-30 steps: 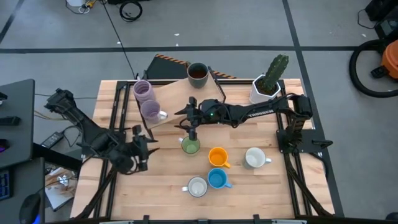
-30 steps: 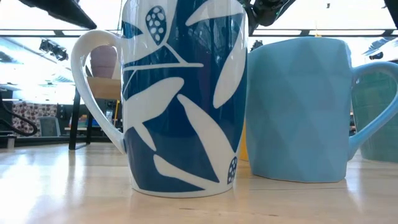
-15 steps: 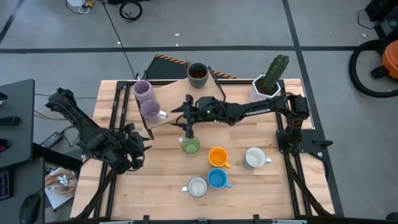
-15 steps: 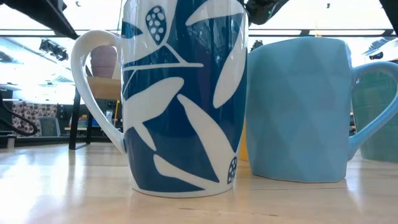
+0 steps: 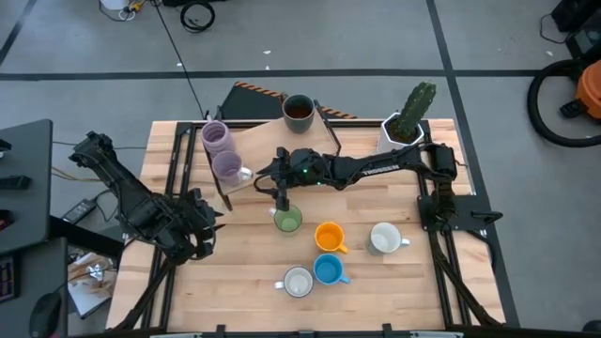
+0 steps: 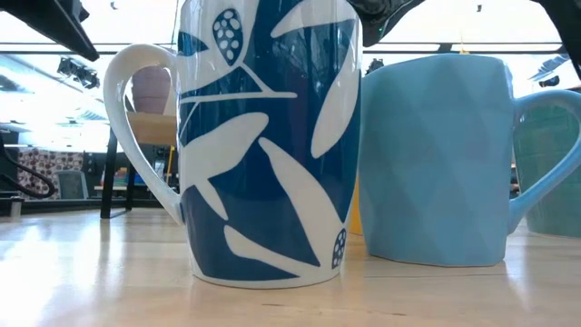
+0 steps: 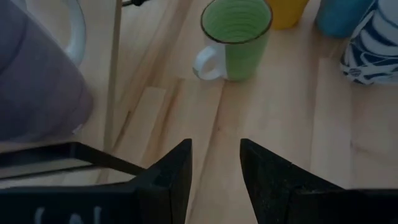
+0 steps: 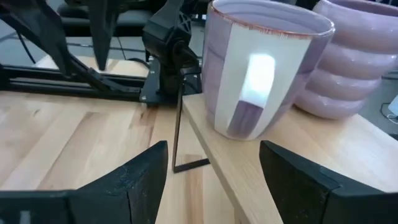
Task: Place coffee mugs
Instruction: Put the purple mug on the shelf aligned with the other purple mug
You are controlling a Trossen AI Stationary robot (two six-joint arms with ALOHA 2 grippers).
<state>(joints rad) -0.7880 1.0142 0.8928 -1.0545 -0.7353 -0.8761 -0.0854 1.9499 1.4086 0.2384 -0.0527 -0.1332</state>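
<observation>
Two purple mugs, one striped (image 8: 264, 74) (image 5: 228, 167) and one ribbed (image 8: 354, 62) (image 5: 217, 137), stand on a raised wooden shelf (image 8: 273, 180) with a dark brown mug (image 5: 299, 111). On the table stand a green mug (image 5: 287, 220) (image 7: 239, 37), an orange mug (image 5: 329, 236), a white mug (image 5: 383, 238), a blue mug (image 5: 328, 270) (image 6: 436, 154) and a blue-and-white leaf-patterned mug (image 5: 298, 282) (image 6: 263, 136). My right gripper (image 5: 270, 181) (image 8: 214, 168) is open, level, just short of the striped purple mug. My left gripper (image 5: 205, 225) (image 7: 214, 155) is open over the table's left part, tipped down toward the green mug.
A white faceted pot with a cactus (image 5: 408, 122) stands at the far right corner. Thin black frame rods (image 8: 179, 118) edge the shelf. Bare wood (image 5: 235, 282) lies near the front left. My left arm (image 8: 168, 50) shows beyond the shelf in the right wrist view.
My right gripper has gone toward the table's left edge and slightly down, closer to the striped purple mug, staying open. My left gripper has turned at the wrist and drawn a little toward the left edge. No mug has moved.
</observation>
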